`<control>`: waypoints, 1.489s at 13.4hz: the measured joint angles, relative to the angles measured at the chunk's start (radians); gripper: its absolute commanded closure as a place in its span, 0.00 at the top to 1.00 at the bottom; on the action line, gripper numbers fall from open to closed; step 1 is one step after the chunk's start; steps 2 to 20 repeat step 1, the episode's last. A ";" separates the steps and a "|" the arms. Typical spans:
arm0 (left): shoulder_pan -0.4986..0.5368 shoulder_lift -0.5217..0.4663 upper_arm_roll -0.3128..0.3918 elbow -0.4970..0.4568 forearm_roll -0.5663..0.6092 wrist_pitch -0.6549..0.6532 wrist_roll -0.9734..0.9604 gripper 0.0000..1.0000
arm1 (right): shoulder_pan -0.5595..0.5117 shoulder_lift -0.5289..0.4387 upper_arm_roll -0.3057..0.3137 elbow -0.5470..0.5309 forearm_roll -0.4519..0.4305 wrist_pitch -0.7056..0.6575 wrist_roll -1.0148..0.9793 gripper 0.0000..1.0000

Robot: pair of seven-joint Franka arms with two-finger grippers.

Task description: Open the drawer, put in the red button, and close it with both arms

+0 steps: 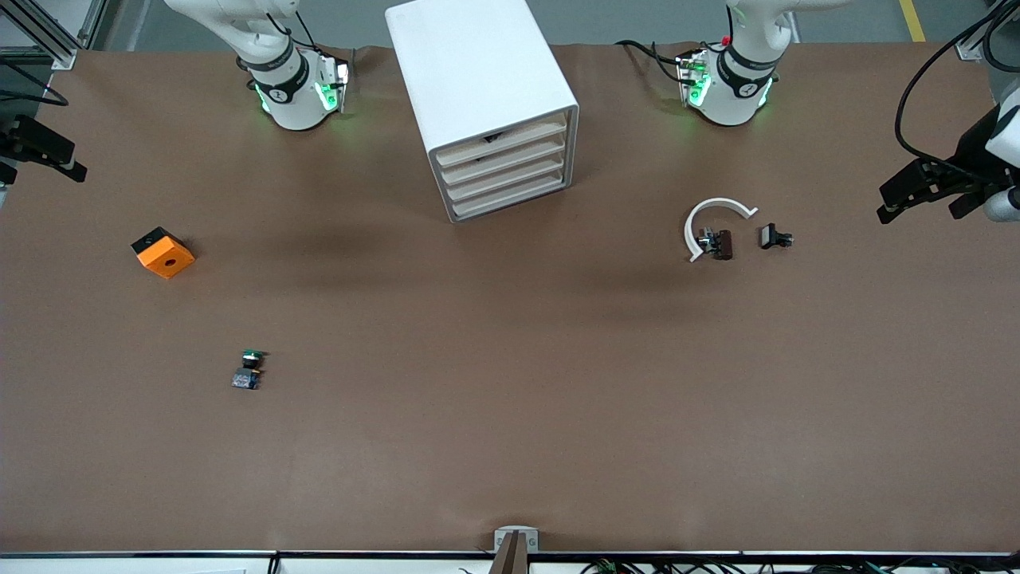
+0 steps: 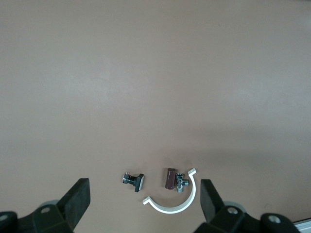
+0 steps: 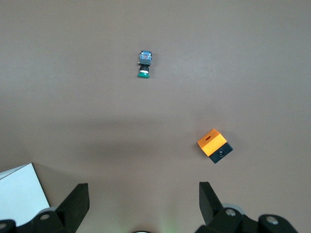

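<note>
The white cabinet (image 1: 478, 72) stands at the robots' edge of the table, between the two arm bases. Its four cream-fronted drawers (image 1: 504, 172) all sit pushed in. A small dark thing (image 1: 492, 137) shows in the gap over the top drawer's front; I cannot tell what it is. No red-capped button shows on the table. My left gripper (image 2: 144, 191) is open and empty, high over a white half ring (image 2: 177, 204). My right gripper (image 3: 143, 191) is open and empty, high over bare table near the table's end. Both grippers show in the front view.
A green-capped switch (image 1: 251, 368) (image 3: 144, 64) and an orange cube (image 1: 162, 252) (image 3: 214, 145) lie toward the right arm's end. The half ring (image 1: 712, 214), a maroon-and-silver part (image 1: 721, 244) (image 2: 170, 178) and a black part (image 1: 774, 237) (image 2: 133, 180) lie toward the left arm's end. My black grippers (image 1: 928, 185) overhang both ends.
</note>
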 measured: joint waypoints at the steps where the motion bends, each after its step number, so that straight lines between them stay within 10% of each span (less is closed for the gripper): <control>1: 0.000 0.000 0.000 0.000 0.000 0.000 0.002 1.00 | 0.000 0.000 0.000 0.000 -0.005 0.000 -0.015 1.00; 20: 0.000 0.000 0.000 0.000 0.000 0.000 0.002 1.00 | 0.000 0.000 0.000 0.000 -0.005 0.000 -0.015 1.00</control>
